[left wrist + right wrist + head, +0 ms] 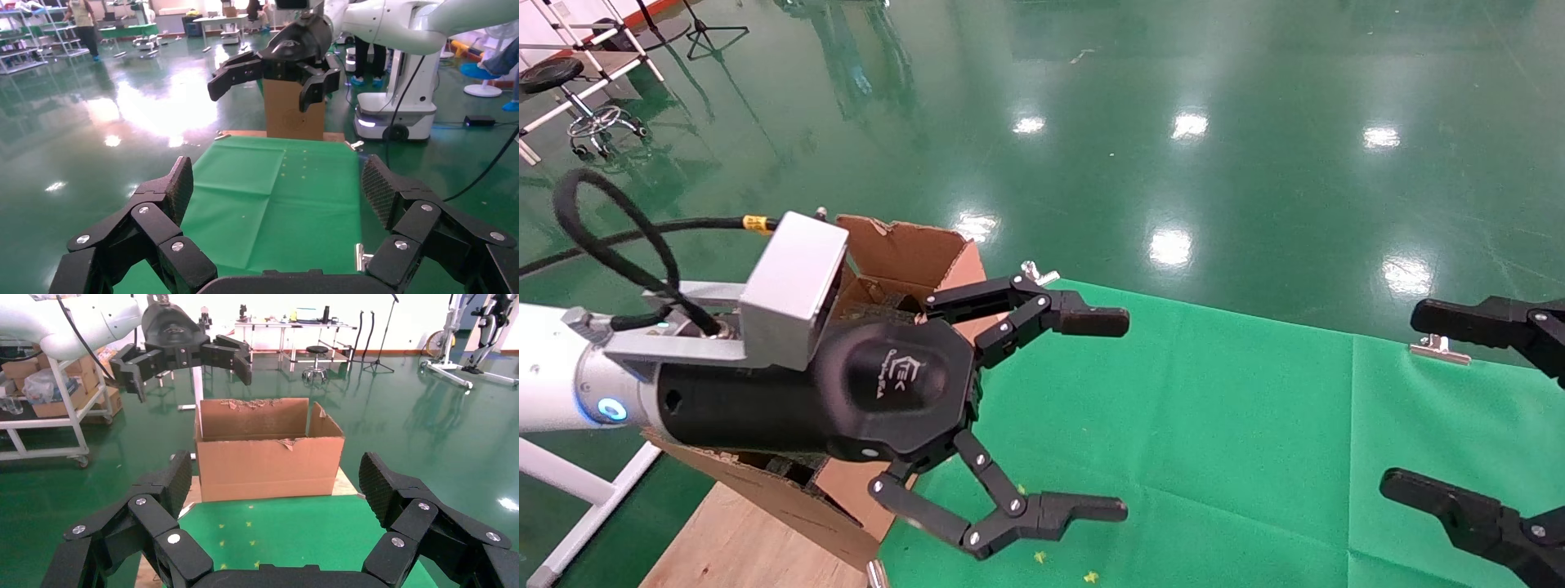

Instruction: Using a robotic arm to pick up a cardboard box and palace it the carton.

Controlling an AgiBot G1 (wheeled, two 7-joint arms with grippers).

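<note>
The robotic arm is my left one, white with a silver wrist. Its gripper (pixel 1120 415) is open and empty, high above the green table beside the carton (pixel 903 255). The carton is large and brown with torn top edges; in the right wrist view (pixel 269 459) it stands at the table's far end. My left gripper (pixel 278 184) is wide open over bare cloth. A slim brown cardboard box (pixel 294 116) stands upright at the opposite table end, beyond my right gripper (pixel 272 76). My right gripper (pixel 1401 398) is open and empty, and so it appears in its own wrist view (pixel 276 478).
A green cloth (pixel 1214 425) covers the table, held by metal clips (pixel 1438 349). Bare wood (pixel 740 539) shows at the near left under the carton. The glossy green floor surrounds the table. A white rack (pixel 55 416) with boxes stands beyond the carton.
</note>
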